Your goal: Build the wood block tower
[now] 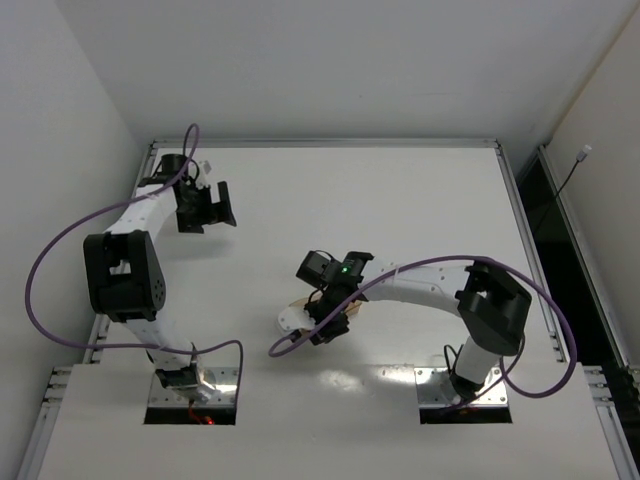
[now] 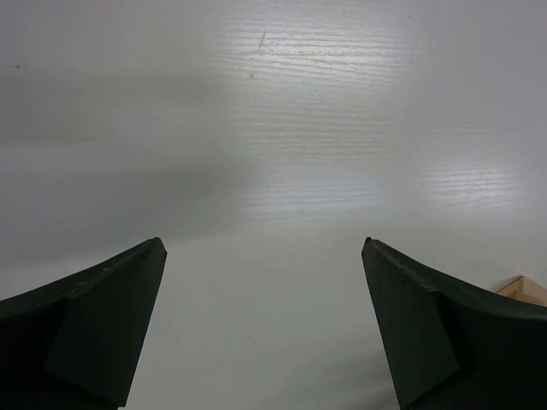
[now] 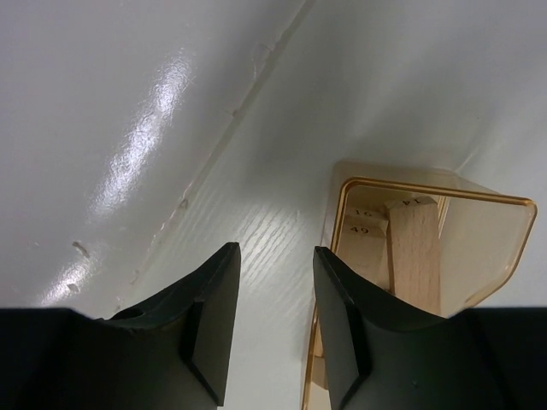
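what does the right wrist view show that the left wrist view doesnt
Only right wrist: a translucent tan tray holding wood blocks, beside the right pincer, its fingers narrowly apart with nothing between. Only left wrist: the left pincer spread wide, and a small tan corner at the frame's right edge. Both: the white table, framed by dark fingers.

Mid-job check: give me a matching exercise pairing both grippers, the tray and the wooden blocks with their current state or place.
Things:
1. left gripper
2. right gripper
3. tray
4. wooden blocks

States or places:
A. lying inside the tray
B. jaws wide apart over the table
C. translucent amber, just beside the right gripper
D. jaws narrowly apart, nothing between them

Pairs: 1-B, 2-D, 3-C, 4-A
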{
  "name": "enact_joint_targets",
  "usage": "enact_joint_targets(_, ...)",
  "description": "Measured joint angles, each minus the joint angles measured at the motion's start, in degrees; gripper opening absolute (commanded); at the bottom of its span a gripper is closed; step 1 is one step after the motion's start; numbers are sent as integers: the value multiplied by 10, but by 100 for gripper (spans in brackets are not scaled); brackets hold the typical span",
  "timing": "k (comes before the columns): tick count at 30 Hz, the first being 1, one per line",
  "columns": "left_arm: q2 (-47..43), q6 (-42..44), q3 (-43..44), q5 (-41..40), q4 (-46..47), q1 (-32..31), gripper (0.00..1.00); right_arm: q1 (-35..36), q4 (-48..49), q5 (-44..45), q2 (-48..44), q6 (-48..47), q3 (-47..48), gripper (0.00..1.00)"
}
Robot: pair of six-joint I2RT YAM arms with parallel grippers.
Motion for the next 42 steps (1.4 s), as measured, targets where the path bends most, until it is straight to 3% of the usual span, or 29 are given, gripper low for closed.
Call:
enact_joint_targets(20, 6, 5, -9, 19, 6, 4, 100, -5, 64, 16, -65, 5, -41, 33)
enact_joint_targets(37, 6, 4, -9, 24, 9, 4, 100, -17, 75, 26, 7, 11, -25, 33)
enact_joint_targets(40, 6, 4, -9, 24, 9, 5, 100, -17, 79, 27, 10, 12, -22, 24)
enact_joint_targets(42, 6, 4, -9, 24, 9, 5, 100, -17, 82, 30, 11, 10, -22, 7)
